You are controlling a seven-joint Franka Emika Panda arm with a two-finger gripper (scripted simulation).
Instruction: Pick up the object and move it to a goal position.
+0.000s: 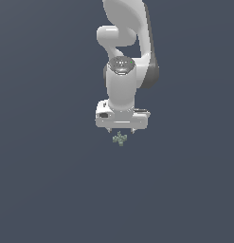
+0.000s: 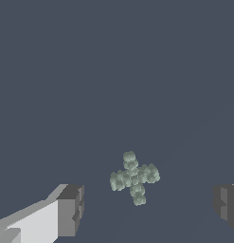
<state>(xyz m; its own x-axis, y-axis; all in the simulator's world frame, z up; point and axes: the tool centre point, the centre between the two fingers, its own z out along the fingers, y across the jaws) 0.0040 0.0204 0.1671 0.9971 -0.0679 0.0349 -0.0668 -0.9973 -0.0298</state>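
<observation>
The object (image 1: pixel 120 138) is a tiny pale grey-green lumpy cross lying on the dark floor, just below the white gripper (image 1: pixel 121 130) in the exterior view. In the wrist view the object (image 2: pixel 134 177) lies between the two dark-tipped fingers (image 2: pixel 71 210), apart from both, a little ahead of the line between them. The gripper (image 2: pixel 148 206) is open, with a wide gap and nothing held. The white arm rises straight above the hand in the exterior view.
A uniform dark blue-grey floor (image 1: pixel 52 180) fills both views. No other objects, walls or edges show. No goal marker is visible.
</observation>
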